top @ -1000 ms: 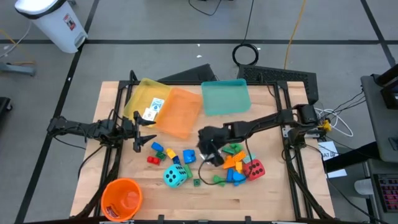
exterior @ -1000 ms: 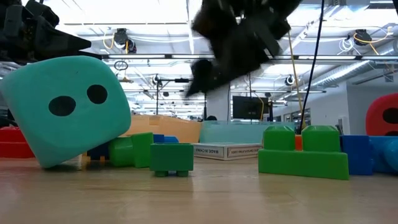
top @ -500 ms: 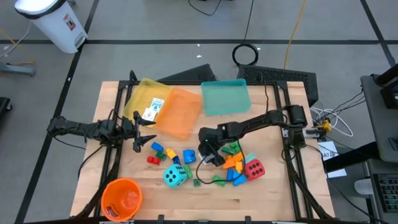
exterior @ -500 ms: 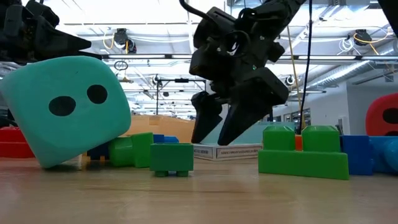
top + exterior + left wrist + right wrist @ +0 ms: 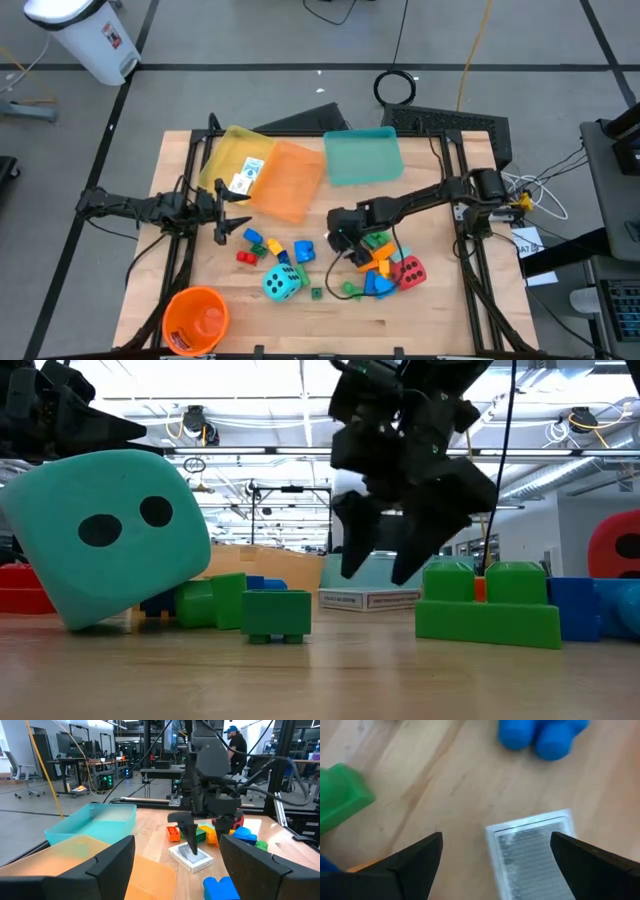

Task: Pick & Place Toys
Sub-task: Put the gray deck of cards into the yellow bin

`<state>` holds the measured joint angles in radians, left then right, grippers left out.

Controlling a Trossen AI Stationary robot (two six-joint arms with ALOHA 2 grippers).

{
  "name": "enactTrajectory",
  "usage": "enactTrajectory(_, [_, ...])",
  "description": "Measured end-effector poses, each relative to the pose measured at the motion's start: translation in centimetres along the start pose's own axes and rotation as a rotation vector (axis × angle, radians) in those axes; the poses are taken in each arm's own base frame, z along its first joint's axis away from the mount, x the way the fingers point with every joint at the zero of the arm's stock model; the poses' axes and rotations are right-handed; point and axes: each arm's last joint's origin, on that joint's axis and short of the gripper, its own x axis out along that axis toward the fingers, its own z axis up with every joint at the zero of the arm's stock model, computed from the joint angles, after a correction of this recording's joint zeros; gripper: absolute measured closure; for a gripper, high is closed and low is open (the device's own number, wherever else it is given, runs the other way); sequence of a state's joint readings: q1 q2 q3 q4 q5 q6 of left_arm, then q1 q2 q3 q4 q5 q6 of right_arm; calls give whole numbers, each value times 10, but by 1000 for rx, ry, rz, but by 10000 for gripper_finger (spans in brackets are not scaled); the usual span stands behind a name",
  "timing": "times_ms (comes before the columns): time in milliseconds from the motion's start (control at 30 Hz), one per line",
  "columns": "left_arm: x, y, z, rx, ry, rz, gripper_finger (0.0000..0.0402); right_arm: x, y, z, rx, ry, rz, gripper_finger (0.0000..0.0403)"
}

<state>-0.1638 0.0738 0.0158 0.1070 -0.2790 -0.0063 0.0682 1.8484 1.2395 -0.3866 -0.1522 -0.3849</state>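
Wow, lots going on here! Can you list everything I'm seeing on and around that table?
Trays: three, yellow, orange, teal, far side.
Bucket: one, orange, near left corner.
Dice: two, cyan, red.
Bricks: many, mixed colours, mid-table, most heaped by the red die.
Cards: three, white, one flat under the right gripper, two in the yellow tray.
Bin: one, white, on the floor.
Left gripper: open, waiting at the left.
Right gripper: open, above a card.

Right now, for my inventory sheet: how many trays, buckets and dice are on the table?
Trays: 3 (yellow tray, orange tray, teal tray)
Bucket: 1
Dice: 2 (cyan die, red die)
Total: 6
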Motion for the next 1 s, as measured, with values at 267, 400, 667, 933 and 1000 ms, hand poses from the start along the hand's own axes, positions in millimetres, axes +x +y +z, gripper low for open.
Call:
enactTrajectory(267, [0, 0, 0, 1, 0, 0, 105, 9, -19, -21, -41, 44, -119, 48])
enactTrajectory(400, [0, 0, 0, 1, 1, 0, 105, 9, -28, -31, -20, 41, -111, 48])
enactTrajectory(667, [0, 0, 0, 1, 0, -1, 105, 14, -42, -59, 136, -5, -90, 51])
enactTrajectory(933, [0, 0, 0, 0, 0, -1, 105, 23, -34, -79, 265, 0, -67, 110])
enactTrajectory(1000, [0, 0, 0, 1, 0, -1, 105, 23, -33, -79, 279, 7, -75, 133])
